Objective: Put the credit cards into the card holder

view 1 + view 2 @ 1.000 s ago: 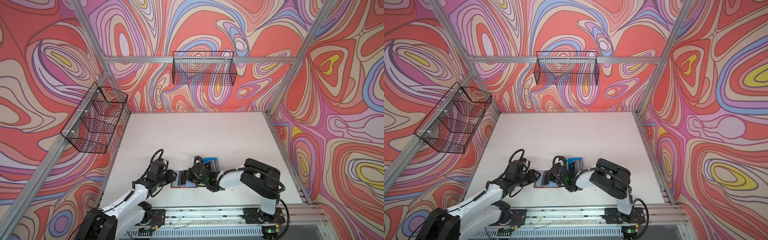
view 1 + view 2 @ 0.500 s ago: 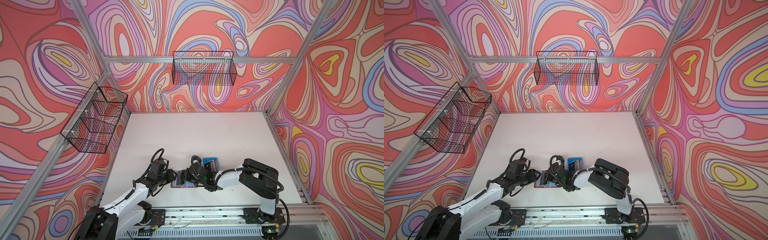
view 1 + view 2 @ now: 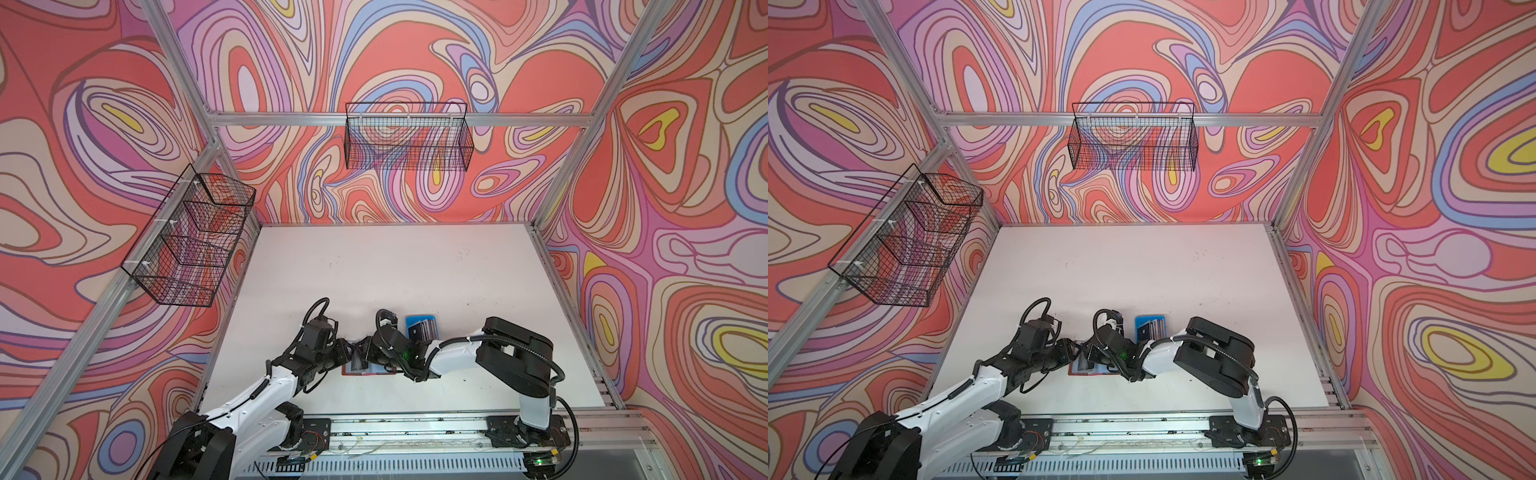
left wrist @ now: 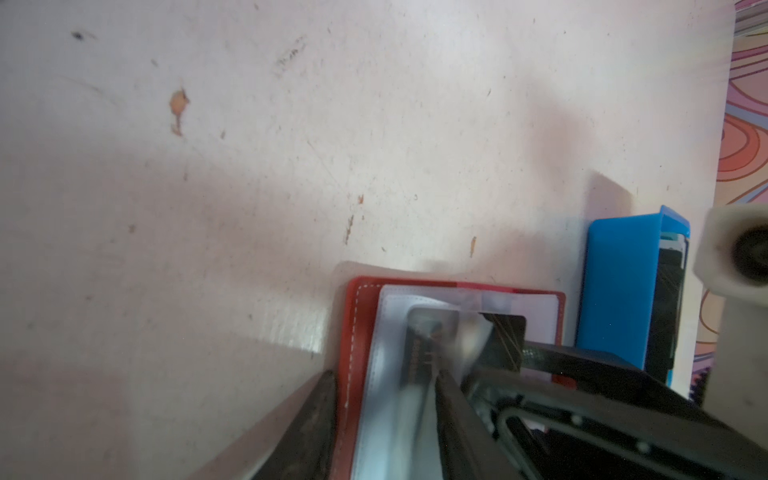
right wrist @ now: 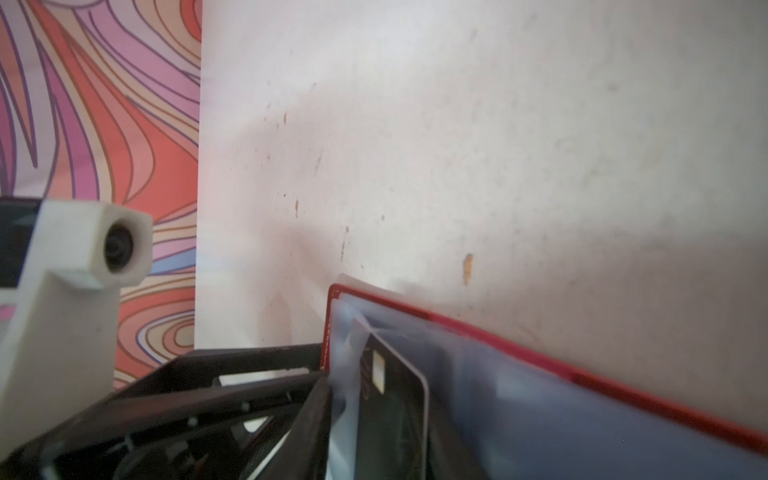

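Both crowd card holder (image 4: 360,332) | left hand (image 4: 384,380) parted | right hand (image 3: 367,353) unclear | blue tray (image 4: 619,286) beside

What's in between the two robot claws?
The open card holder, in both top views between left gripper and right gripper. A black card sits partly in its sleeve.

The card holder (image 4: 360,332) lies open near the front edge of the table (image 3: 395,270), with a card (image 5: 395,399) partly in its sleeve (image 5: 519,395). Just behind and to the right, a tray (image 3: 421,318) holds more cards (image 3: 424,330).
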### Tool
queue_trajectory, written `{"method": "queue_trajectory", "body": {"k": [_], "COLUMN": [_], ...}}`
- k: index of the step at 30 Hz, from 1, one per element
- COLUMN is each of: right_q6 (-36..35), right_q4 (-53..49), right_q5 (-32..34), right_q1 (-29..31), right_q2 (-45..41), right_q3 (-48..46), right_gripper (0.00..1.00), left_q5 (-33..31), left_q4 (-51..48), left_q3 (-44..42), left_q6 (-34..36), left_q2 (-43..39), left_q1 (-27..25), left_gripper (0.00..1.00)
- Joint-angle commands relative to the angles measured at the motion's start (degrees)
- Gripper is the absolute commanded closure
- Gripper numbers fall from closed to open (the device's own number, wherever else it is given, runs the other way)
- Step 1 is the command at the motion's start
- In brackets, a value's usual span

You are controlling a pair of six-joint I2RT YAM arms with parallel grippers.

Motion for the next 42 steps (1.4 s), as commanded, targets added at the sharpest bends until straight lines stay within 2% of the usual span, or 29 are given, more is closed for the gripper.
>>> {"method": "queue_trajectory", "body": {"k": [1,7,14,17,20,24,29,36,40,42], "right_q6": [-2.89,-5.47,-5.56,-4.23,-3.15,-1.8,-0.47,0.46,-1.41,-1.67], "right_q4": [-16.84,-24.45,-28.2,-25.32,-23.05,-21.53,-21.03,-18.29,-16.06,-16.22], "right_q5": [5.42,10.61,12.52,11.27,9.67,8.12,8.85,7.2,3.64,3.17], "right_q1": [0.44,0.61,0.7,1.19,2.57,2.78,3.05,3.25,3.55,4.11], "right_q2": [-1.94,-7.41,-9.64,-12.08,-11.4,-7.46,-5.68,-4.7,-1.91,-0.81], "right_q3": [-0.02,2.51,2.74,0.34,0.39,1.39,2.18,1.42,4.47,6.04], "right_gripper": [0.57,0.52,0.46,0.46,0.48,0.53,0.53,0.53,0.67,0.68], "left_q5": [1.08,1.93,3.94,3.54,1.7,2.46,3.52,2.84,3.82,3.27], "left_q4": [-6.41,-5.88,-4.28,-4.28,-4.88,-2.48,-0.23,-1.2,-1.2,-1.74], "left_q3": [-2.77,-2.81,-3.09,-2.73,-1.45,-0.39,-0.53,-1.14,-1.32,-1.79], "left_q6": [-1.4,-1.31,-1.07,-0.66,0.21,0.89,-0.3,-0.43,-1.66,-2.46], "left_q2": [0.8,0.98,0.28,-0.44,-0.21,2.02,4.38,2.26,1.02,-0.38], "left_q1": [-0.88,-0.91,-1.0,-0.99,-1.01,-0.95,-2.27,-3.4,-5.92,-6.7], "left_gripper": [0.57,0.57,0.58,0.58,0.58,0.58,0.6,0.6,0.6,0.6]}}
